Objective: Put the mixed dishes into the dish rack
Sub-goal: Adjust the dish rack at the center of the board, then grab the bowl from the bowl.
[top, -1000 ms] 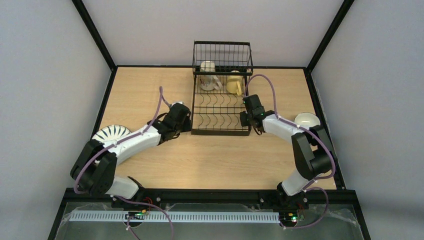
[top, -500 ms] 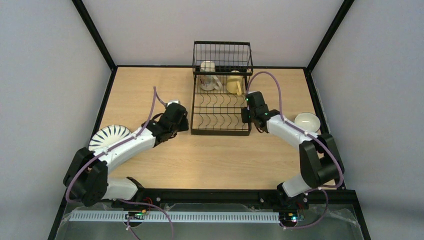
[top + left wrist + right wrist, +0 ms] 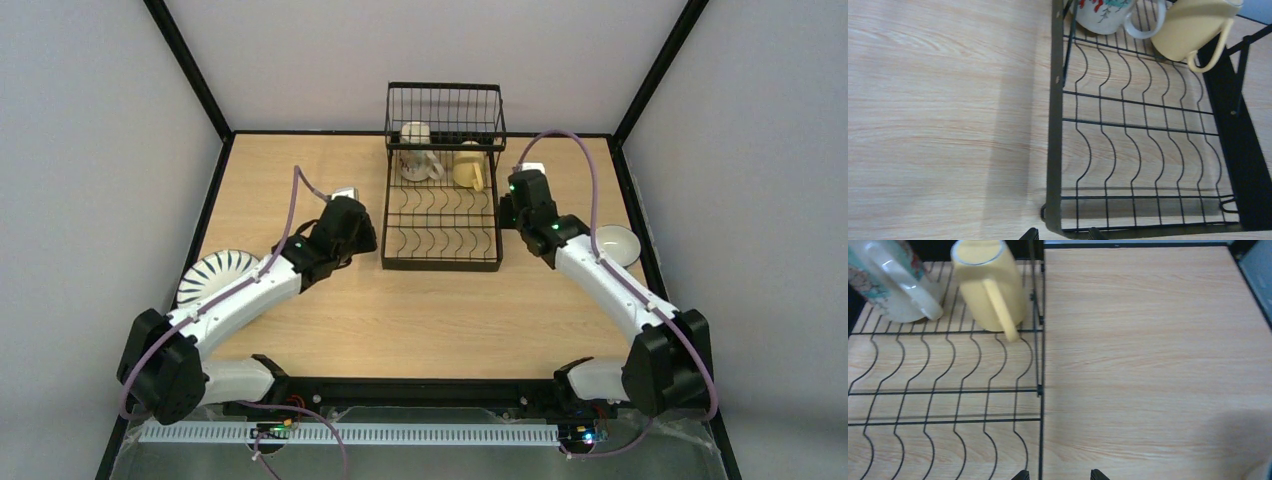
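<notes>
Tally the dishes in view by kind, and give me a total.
Mugs: 2 (floral mug, yellow mug)
Plates: 1 (striped plate)
Bowls: 1 (white bowl)
Total: 4

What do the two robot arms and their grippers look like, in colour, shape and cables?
The left arm and right arm have white rounded links with black joints. A purple cable loops loosely along each. Small green lights glow near the right wrist. Of the left gripper and right gripper the wrist views show only black fingertips.
</notes>
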Action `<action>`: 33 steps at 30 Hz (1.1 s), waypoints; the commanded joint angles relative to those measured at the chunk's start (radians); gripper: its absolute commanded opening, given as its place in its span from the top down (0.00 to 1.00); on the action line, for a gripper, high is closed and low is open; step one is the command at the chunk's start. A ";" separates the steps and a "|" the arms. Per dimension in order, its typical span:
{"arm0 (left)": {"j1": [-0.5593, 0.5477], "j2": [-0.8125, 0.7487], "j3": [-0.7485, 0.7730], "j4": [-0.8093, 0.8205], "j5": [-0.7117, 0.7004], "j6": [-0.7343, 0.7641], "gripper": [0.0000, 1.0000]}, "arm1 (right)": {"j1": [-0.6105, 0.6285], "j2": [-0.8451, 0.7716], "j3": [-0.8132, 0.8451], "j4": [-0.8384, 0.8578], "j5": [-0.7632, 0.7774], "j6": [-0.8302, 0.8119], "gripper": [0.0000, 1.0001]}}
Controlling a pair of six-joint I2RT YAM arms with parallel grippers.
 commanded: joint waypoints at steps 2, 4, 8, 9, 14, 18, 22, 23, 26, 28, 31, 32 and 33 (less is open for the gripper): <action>-0.002 0.033 0.034 0.065 0.079 0.019 0.43 | -0.060 -0.053 0.014 -0.149 0.130 0.096 0.31; -0.002 0.045 0.033 0.090 0.099 0.019 0.43 | -0.110 -0.052 0.013 -0.182 0.134 0.111 0.31; -0.001 0.065 0.024 0.131 0.131 0.017 0.42 | -0.177 -0.036 0.007 -0.218 0.149 0.119 0.31; -0.002 0.070 0.022 0.139 0.138 0.018 0.42 | -0.185 -0.030 0.005 -0.223 0.155 0.121 0.31; -0.001 0.090 0.035 0.153 0.158 0.031 0.40 | -0.212 -0.001 -0.002 -0.228 0.180 0.124 0.31; 0.000 0.113 0.062 0.148 0.166 0.047 0.39 | -0.236 0.027 -0.005 -0.230 0.199 0.129 0.31; 0.000 0.128 0.081 0.154 0.186 0.054 0.39 | -0.268 0.034 -0.019 -0.215 0.216 0.129 0.31; 0.000 0.132 0.084 0.154 0.189 0.055 0.39 | -0.271 0.032 -0.023 -0.211 0.226 0.124 0.32; -0.001 0.145 0.091 0.157 0.197 0.054 0.39 | -0.283 0.037 -0.027 -0.207 0.251 0.119 0.32; -0.001 0.155 0.095 0.157 0.200 0.057 0.39 | -0.299 0.038 -0.033 -0.204 0.255 0.118 0.32; -0.001 0.165 0.097 0.158 0.204 0.058 0.39 | -0.326 0.038 -0.047 -0.199 0.257 0.113 0.31; 0.000 0.168 0.098 0.158 0.205 0.057 0.39 | -0.333 0.039 -0.051 -0.197 0.257 0.111 0.31; -0.001 0.169 0.097 0.160 0.205 0.057 0.39 | -0.340 0.041 -0.057 -0.194 0.259 0.108 0.32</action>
